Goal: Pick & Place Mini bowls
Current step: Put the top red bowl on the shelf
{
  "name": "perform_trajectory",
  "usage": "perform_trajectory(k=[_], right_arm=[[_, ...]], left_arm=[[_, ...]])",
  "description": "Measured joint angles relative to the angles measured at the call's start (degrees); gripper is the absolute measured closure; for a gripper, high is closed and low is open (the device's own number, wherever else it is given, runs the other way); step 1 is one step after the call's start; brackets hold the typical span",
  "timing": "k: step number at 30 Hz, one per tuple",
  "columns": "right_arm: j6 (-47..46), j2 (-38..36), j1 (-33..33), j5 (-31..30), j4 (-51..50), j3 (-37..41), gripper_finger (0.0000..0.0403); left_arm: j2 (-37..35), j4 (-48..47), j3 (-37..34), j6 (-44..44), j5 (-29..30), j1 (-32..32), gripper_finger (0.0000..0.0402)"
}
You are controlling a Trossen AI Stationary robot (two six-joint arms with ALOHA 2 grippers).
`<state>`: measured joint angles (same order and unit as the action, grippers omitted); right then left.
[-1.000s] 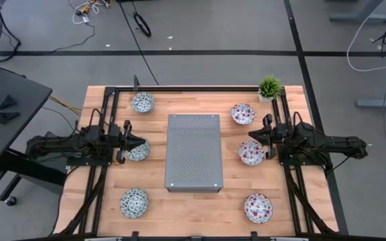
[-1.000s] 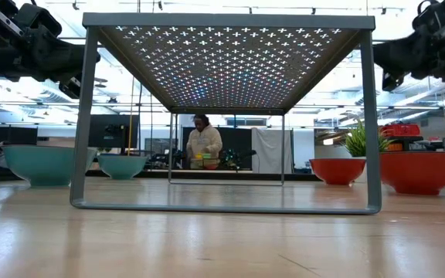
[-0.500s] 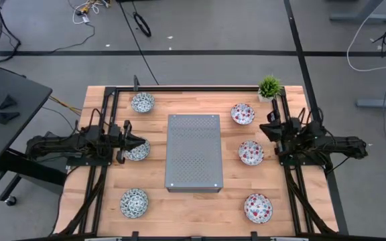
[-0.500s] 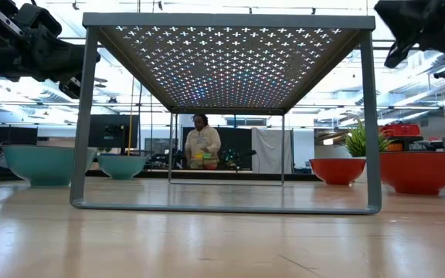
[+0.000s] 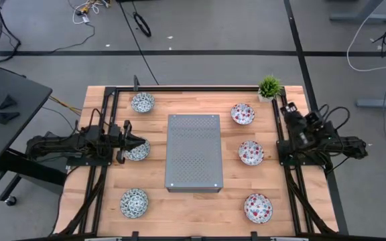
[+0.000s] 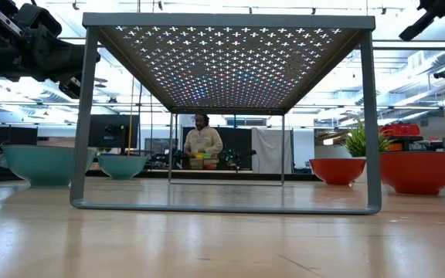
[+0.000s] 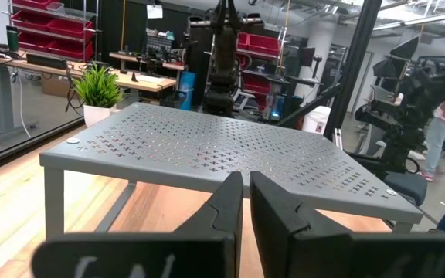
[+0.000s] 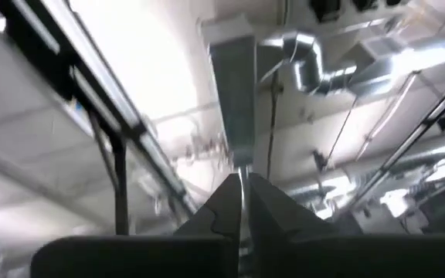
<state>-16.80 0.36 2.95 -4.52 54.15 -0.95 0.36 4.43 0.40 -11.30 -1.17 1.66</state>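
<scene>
Landmark: grey perforated box [image 5: 194,152], centre of the wooden table [image 5: 193,204]. Its long axis runs from the near edge to the far edge. In the low view it reads as an open-sided frame [image 6: 226,112] with nothing under it.

Near row: blue-green bowl [image 5: 134,202] left of the box's near corner; red-speckled bowl [image 5: 257,207] right of the near corner. Both upright, mouth up, nothing in them.

Middle row: second blue-green bowl [image 5: 138,150] just left of the box, partly under the left gripper [image 5: 141,142]. The gripper's fingers [image 7: 230,205] are pressed nearly together, empty, pointing at the box side. Whether they touch the bowl cannot be told. Second red-speckled bowl [image 5: 250,152] just right of the box, upright, empty.

Far row: third blue-green bowl [image 5: 143,102] beyond the box's far left corner; third red-speckled bowl [image 5: 242,113] beside the far right corner. Both empty. The bowls are round, so there is no long axis to note. The three blue-green bowls line up on the box's left, the three red ones on its right.

Right gripper [image 5: 287,107], well right of the box near the potted plant [image 5: 269,86], is tipped upward; its fingers [image 8: 224,198] are closed, holding nothing, aimed at the ceiling.

Beyond the table, seen through the box frame: a person [image 6: 202,144] at a bench.
</scene>
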Motion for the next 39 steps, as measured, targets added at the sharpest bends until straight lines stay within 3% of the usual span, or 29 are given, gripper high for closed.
perform_trajectory(k=[9,20,30,39], right_arm=[[-2.4,0.0,0.0,-5.6,10.7,-0.3,0.0395],[3.7,0.2,0.0,-5.6,7.7,-10.0,0.04],[10.9,7.3,0.0,-5.6,4.6,-24.1,0.0402],[9.9,17.5,0.0,-6.9,-7.6,-41.8,0.0403]], left_arm=[[0.0,0.0,0.0,0.0,0.0,0.0,0.0369],[0.0,0.0,0.0,0.0,0.0,0.0,0.0369],[0.0,0.0,0.0,0.0,0.0,0.0,0.0369],[0.0,0.0,0.0,0.0,0.0,0.0,0.0369]])
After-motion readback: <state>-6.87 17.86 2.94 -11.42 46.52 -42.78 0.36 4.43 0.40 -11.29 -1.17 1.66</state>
